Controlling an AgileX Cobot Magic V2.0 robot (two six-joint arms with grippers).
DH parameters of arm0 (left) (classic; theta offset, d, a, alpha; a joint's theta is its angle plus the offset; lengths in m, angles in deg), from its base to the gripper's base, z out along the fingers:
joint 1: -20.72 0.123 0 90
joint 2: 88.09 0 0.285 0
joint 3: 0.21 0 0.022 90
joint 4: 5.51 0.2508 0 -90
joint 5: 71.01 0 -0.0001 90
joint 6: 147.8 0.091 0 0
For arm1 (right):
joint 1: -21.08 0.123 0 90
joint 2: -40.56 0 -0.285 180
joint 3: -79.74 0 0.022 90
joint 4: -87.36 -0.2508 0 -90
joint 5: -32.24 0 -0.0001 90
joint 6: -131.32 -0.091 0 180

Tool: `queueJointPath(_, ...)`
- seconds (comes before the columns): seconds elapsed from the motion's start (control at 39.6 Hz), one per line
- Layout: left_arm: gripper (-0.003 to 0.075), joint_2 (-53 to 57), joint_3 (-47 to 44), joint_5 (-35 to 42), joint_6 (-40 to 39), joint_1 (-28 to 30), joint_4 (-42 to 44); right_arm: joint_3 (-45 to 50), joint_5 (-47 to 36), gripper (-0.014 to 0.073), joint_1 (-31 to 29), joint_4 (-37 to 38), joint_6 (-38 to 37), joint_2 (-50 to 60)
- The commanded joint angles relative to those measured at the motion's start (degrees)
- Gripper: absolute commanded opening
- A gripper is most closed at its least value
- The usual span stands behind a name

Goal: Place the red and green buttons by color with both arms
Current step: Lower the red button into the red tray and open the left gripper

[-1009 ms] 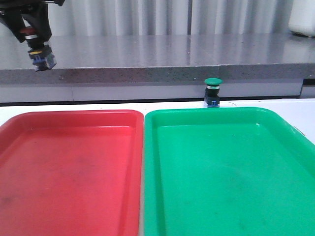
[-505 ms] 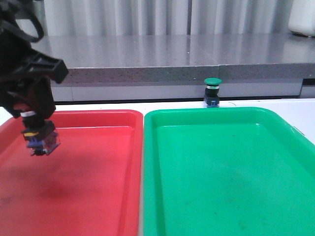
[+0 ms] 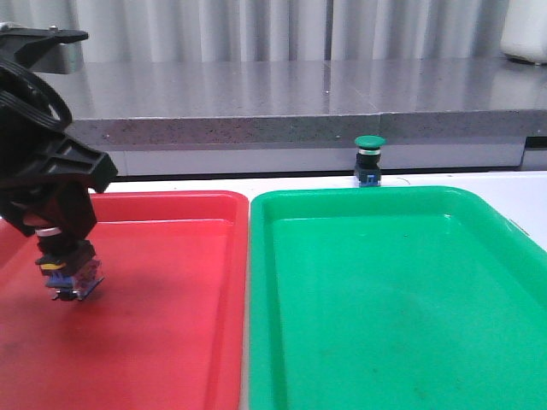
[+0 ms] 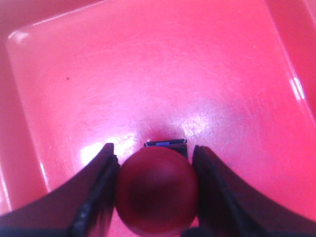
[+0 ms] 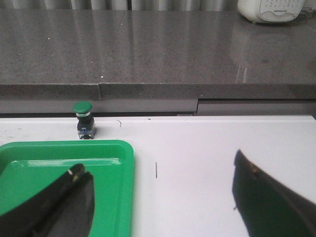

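My left gripper (image 3: 53, 232) is shut on the red button (image 3: 68, 275), its black-and-blue body hanging just above the floor of the red tray (image 3: 171, 325), at its left side. In the left wrist view the dark red cap (image 4: 157, 190) sits between the two fingers (image 4: 98, 182). The green button (image 3: 369, 160) stands upright on the white table just behind the green tray (image 3: 402, 299); it also shows in the right wrist view (image 5: 83, 119). My right gripper (image 5: 158, 170) is open and empty, over the green tray's right edge (image 5: 123, 182), and out of the front view.
The two trays lie side by side at the front of the white table (image 5: 212, 143). A grey stone counter (image 3: 299, 94) runs along the back. A white appliance (image 3: 523, 30) stands at its far right.
My left gripper has come down from high at the back left with the red button, to just above the red tray's floor. The green button has not moved.
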Motion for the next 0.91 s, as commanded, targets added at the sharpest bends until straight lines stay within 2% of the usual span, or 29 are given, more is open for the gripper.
queueJointPath(0.0,0.0069,-0.2,1.3,2.5,-1.1,-0.5,0.5,-1.9,-4.3,0.0593,0.2,-0.2,0.0,-0.9)
queueJointPath(0.15,0.0165,-0.7,1.4,3.0,-1.1,-0.5,0.5,-1.9,-4.3,0.0593,0.2,-0.2,0.0,-0.9)
queueJointPath(0.28,0.0349,-0.3,1.6,2.9,-1.1,-0.5,0.4,-1.9,-4.3,0.0593,0.2,-0.2,0.0,-0.9)
queueJointPath(0.38,0.0528,1.1,1.6,2.3,-1.1,-0.5,-1.4,-1.9,-4.3,0.0593,0.2,-0.2,0.0,-0.9)
queueJointPath(0.43,0.0564,2.5,1.8,2.1,-1.1,-0.6,-2.2,-1.9,-4.3,0.0593,0.2,-0.2,0.0,-0.9)
queueJointPath(0.58,0.0564,7.7,1.8,2.0,-1.1,-0.6,-2.2,-1.9,-4.3,0.0593,0.2,-0.2,0.0,-0.9)
queueJointPath(0.66,0.0514,11.0,1.8,1.0,-1.1,-0.5,-2.0,-1.9,-4.3,0.0593,0.2,-0.2,0.0,-0.9)
queueJointPath(0.78,0.0337,15.9,1.8,-2.1,-1.1,2.1,-1.6,-1.9,-4.3,0.0593,0.2,-0.2,0.0,-0.9)
queueJointPath(0.88,0.0178,19.9,1.4,-4.7,-1.1,7.6,-1.0,-1.9,-4.3,0.0593,0.2,-0.2,0.0,-0.9)
